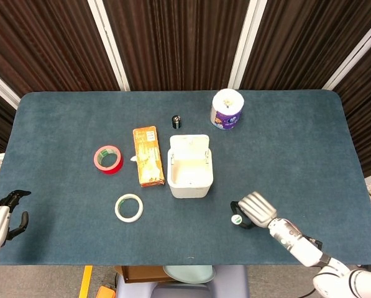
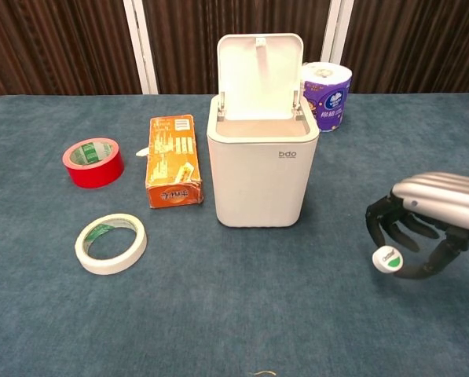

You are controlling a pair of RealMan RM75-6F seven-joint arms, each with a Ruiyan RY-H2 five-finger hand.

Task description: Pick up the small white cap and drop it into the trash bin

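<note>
The small white cap [image 2: 388, 258] with a green mark on top [image 1: 237, 219] is pinched at the fingertips of my right hand [image 2: 434, 216], a little above the blue table cloth. That hand [image 1: 256, 209] hangs to the right of and nearer than the white trash bin [image 2: 261, 169], whose lid stands open [image 1: 189, 166]. My left hand [image 1: 0, 221] stays at the table's near left edge, fingers apart and holding nothing; the chest view does not show it.
An orange box [image 2: 172, 159] lies left of the bin, with a red tape roll [image 2: 93, 162] and a white tape roll [image 2: 110, 242] further left. A purple tissue roll [image 2: 327, 95] stands behind the bin, and a small black item [image 1: 176, 120] beside it.
</note>
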